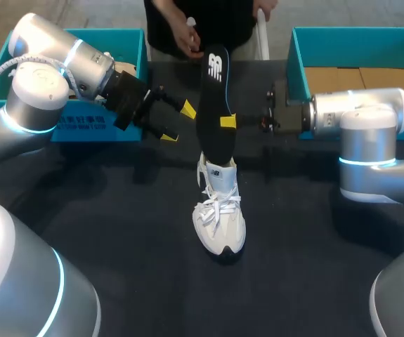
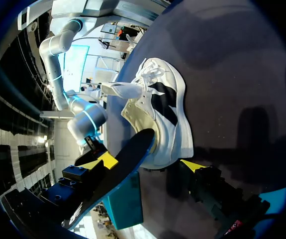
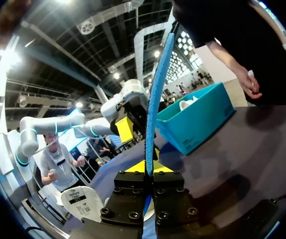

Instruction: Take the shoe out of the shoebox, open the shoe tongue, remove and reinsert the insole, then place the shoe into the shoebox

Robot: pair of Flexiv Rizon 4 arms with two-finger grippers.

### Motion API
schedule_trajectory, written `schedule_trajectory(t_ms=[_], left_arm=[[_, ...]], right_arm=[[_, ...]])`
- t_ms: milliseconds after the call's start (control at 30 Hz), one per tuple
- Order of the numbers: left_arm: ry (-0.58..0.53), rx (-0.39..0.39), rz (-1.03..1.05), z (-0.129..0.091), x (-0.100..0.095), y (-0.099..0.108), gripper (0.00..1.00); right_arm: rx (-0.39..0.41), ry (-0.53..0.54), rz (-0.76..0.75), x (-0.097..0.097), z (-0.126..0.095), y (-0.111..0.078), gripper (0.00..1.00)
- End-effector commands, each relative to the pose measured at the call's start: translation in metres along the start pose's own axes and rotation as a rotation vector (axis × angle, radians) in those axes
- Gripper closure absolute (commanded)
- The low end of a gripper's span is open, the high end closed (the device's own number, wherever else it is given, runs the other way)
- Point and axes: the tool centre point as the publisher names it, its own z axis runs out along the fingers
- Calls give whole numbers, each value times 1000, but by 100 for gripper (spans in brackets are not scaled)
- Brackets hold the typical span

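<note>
One white lace-up shoe (image 1: 219, 217) is being shown at the centre of the frame in the head view, standing on its sole on a dark, matte table (image 1: 117, 232), with its toe pointing toward the lower edge. One black insole (image 1: 214, 105) is being held upright above it, rising toward the upper middle of the frame. The insole's lower end is resting in the shoe's opening. A white logo mark is showing near the insole's upper end.

The right gripper (image 1: 227, 121) is reaching in from the right of the frame, and its yellow-tipped fingers are clamped on the insole about halfway up. In the right wrist view the insole's (image 3: 155, 99) blue edge is being pinched between the two yellow tips (image 3: 150, 167).

The left gripper (image 1: 179, 123) is being held left of the insole, its two fingers spread apart and nothing between them.

Two teal boxes are being counted. The left teal box (image 1: 89, 125) is sitting at the upper left, with pale print on its front wall. The right teal box (image 1: 296, 56) is sitting at the upper right, with brown cardboard inside.

In the left wrist view the shoe (image 2: 162, 119) is lying ahead of the gripper, with the insole (image 2: 123, 164) slanting out of its opening.
</note>
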Motion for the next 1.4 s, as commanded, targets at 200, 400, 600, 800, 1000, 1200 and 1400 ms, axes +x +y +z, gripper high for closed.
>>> schedule_trajectory(t_ms=[200, 400, 600, 800, 1000, 1200, 1400], left_arm=[[0, -1, 2, 0, 0, 0, 0], [0, -1, 2, 0, 0, 0, 0], [0, -1, 2, 0, 0, 0, 0], [0, -1, 2, 0, 0, 0, 0], [0, -1, 2, 0, 0, 0, 0], [0, -1, 2, 0, 0, 0, 0], [0, -1, 2, 0, 0, 0, 0]], right_arm=[[-9, 5, 7, 4, 0, -13, 100], [-8, 18, 17, 5, 5, -21, 100], [11, 25, 28, 6, 7, -28, 100], [19, 17, 41, 10, 5, -36, 100], [27, 6, 53, 11, 2, -41, 100], [53, 15, 66, 15, 4, -48, 100], [73, 17, 66, 19, 3, -53, 100]])
